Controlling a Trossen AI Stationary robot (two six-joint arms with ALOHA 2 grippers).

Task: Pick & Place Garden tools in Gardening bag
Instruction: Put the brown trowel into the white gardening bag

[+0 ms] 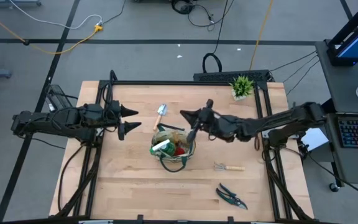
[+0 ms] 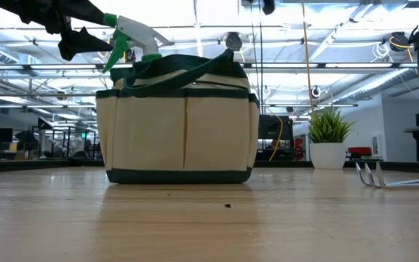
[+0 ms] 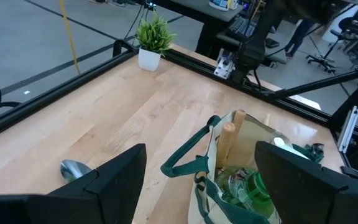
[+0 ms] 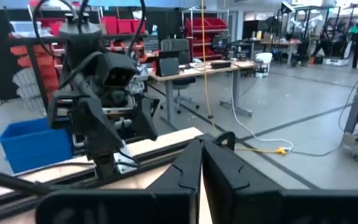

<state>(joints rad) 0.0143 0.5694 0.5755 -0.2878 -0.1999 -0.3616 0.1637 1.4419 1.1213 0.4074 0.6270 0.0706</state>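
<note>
High view puts your right gripper [image 1: 189,116] at about 1 o'clock from the gardening bag [image 1: 173,149], just beside its rim; in the right wrist view you see its two dark fingers [image 4: 188,171] pressed flat together with nothing between them, so it is closed and empty. Your left gripper [image 1: 131,119] waits at about 10 o'clock from the bag, near it but not touching, and in the left wrist view its fingers [image 3: 114,180] stand wide apart and hold nothing. The bag sits near the middle of the tabletop [image 1: 129,180] with a green-and-white spray bottle [image 2: 126,40] poking out of its top, a red item [image 1: 179,149] inside, and wooden handles [image 3: 230,143] standing up against the fabric. Outside the bag you have a trowel [image 1: 161,112] at 11 o'clock from it, a small rake [image 1: 227,167] at 4 o'clock, and pruning shears [image 1: 231,195] further out at 5 o'clock. A small potted plant [image 1: 242,86] stands at the far edge, at 1 o'clock. What else lies in the bag you cannot make out, since the tools overlap and the left wrist view cuts the bag off. In the low view only the rake's tines [image 2: 369,175] show clearly, and the handle runs out of the picture.
</note>
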